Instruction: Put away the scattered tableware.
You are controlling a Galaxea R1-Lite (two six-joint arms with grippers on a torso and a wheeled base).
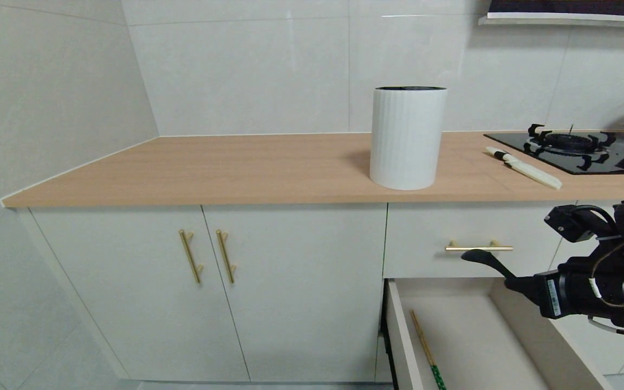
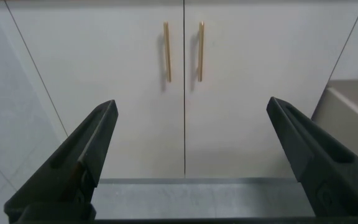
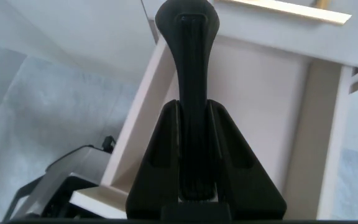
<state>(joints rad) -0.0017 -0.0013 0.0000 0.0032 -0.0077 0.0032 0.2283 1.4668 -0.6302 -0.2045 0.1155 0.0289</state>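
Cream knife (image 1: 523, 167) with a dark band lies flat on the wooden counter (image 1: 236, 168), near the black hob, long axis far-left to near-right. Wooden chopsticks (image 1: 424, 346) lie in the open white drawer (image 1: 398, 330), green tips pointing near. I read the right gripper (image 1: 474, 254) over the drawer, fingers closed on a dark utensil. The left gripper (image 2: 191, 106) is spread wide.

The open drawer (image 1: 400, 336) lies mostly free, chopsticks (image 1: 426, 349) hugging its left wall
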